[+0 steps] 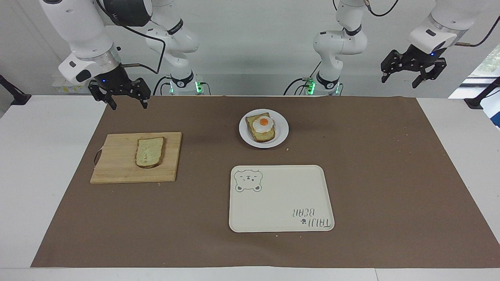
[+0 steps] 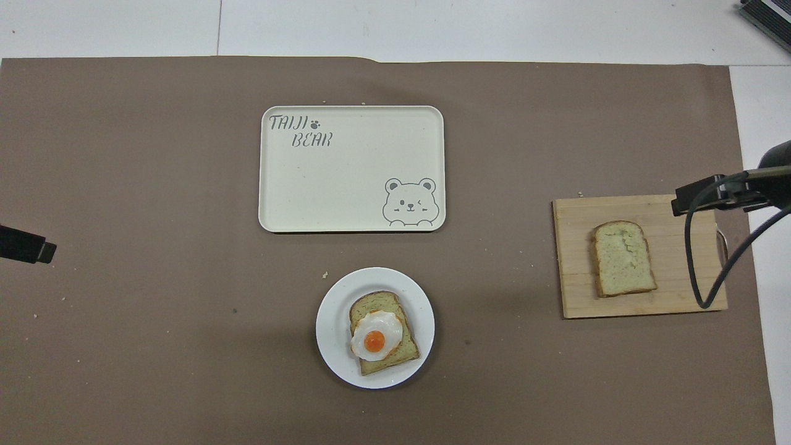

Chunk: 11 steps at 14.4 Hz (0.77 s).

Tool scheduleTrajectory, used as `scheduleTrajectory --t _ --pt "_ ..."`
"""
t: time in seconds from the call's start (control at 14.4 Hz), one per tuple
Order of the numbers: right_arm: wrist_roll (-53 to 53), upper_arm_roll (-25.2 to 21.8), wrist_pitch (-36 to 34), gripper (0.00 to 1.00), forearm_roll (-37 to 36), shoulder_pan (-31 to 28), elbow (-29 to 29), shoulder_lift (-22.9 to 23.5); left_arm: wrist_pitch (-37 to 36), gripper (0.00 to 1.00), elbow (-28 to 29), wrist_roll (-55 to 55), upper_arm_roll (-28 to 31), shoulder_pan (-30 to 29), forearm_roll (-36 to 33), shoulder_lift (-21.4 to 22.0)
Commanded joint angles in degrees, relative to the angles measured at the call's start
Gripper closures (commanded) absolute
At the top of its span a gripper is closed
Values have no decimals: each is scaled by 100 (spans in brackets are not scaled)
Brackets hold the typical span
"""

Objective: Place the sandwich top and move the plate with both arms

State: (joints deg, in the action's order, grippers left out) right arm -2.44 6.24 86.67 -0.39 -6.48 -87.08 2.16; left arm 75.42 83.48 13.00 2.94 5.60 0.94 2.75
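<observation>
The sandwich top (image 1: 149, 152) lies flat on the wooden cutting board (image 1: 117, 168), toward the right arm's end of the table. The right gripper (image 1: 125, 102) hangs in the air above the edge of the brown mat (image 1: 156, 218), over the end of the board, on the side away from the robots; the slice is below it and well apart from it, not touched. Its two fingers are spread and hold nothing.

The plate (image 1: 282, 132) stands near the middle of the table, toward the left arm's end from the right gripper and lower than it. On the plate rests another bread slice (image 1: 258, 136) with a fried egg (image 1: 263, 123) on top. The cream tray (image 1: 281, 195) with the bear drawing lies just beside the plate, farther from the robots, and nothing is on it.

The left gripper (image 1: 410, 78) waits high in the air near the middle of the mat's edge at the left arm's end, well apart from the plate and from the tray. Its fingers are also spread, with nothing between them. In the overhead view only a dark tip (image 2: 25, 244) of it shows at the edge
</observation>
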Motion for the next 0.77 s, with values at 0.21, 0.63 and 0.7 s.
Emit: scheduleTrajectory --t 0.21,0.63,0.7 --pt "42 27 -72 0 118 -63 42 21 -71 0 64 -43 32 20 2 94" --pt "-185 -26 50 0 4 -177 -88 -22 -71 0 64 -43 32 20 2 94" --pt "-596 -43 478 0 4 -204 -516 -179 -71 0 64 -43 32 20 2 94"
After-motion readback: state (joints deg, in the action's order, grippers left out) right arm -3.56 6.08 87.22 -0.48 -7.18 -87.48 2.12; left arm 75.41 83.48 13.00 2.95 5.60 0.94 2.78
